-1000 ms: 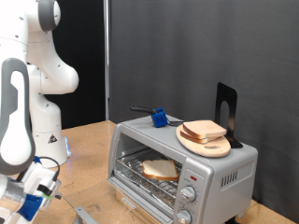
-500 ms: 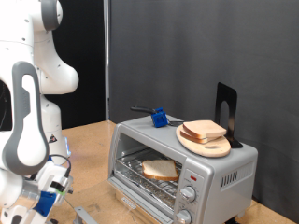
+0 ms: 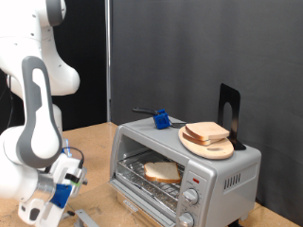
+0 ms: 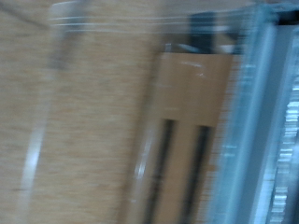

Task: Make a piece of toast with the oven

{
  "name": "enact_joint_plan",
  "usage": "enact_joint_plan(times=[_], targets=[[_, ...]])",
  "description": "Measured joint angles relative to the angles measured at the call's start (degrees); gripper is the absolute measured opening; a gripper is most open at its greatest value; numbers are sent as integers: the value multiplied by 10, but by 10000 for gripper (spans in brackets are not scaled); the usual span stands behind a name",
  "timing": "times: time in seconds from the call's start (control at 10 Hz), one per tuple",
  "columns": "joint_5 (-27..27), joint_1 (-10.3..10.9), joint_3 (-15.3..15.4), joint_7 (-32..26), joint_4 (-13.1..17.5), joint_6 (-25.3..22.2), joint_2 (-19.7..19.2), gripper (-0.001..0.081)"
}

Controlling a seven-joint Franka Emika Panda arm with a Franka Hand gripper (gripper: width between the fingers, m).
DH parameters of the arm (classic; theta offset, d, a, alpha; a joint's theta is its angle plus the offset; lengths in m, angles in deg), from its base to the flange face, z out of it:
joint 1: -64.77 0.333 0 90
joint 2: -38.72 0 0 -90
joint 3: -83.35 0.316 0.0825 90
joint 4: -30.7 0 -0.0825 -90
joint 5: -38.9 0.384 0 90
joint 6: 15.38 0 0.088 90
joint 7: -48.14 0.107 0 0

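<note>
The silver-grey oven [image 3: 222, 175] stands on the wooden table at the exterior view's right. Its glass door hangs open and down, with the door's edge [image 3: 85, 218] at the bottom of the view. The piece of toast [image 3: 162, 172] lies flat on the wire rack inside. My gripper [image 3: 60, 183] hovers low at the exterior view's left, apart from the oven and a little above the door's edge. Nothing shows between its fingers. The wrist view is blurred: it shows the wooden table [image 4: 84, 112] through glass and the oven's metal [image 4: 266, 121] at one side, and no fingers.
A stack of bread slices [image 3: 206, 133] sits on a wooden plate on the oven's top. A blue-handled tool [image 3: 161, 119] and a black stand [image 3: 230, 113] are also up there. Two knobs [image 3: 190, 198] are on the oven's front. A dark curtain hangs behind.
My gripper has moved up and towards the exterior view's right, closer to the oven. The toast and the things on the oven have not moved.
</note>
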Motion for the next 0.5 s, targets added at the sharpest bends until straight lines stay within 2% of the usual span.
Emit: enact_joint_plan(times=[0.5], targets=[[12,-16,-4,50,-5,-135,76,808]])
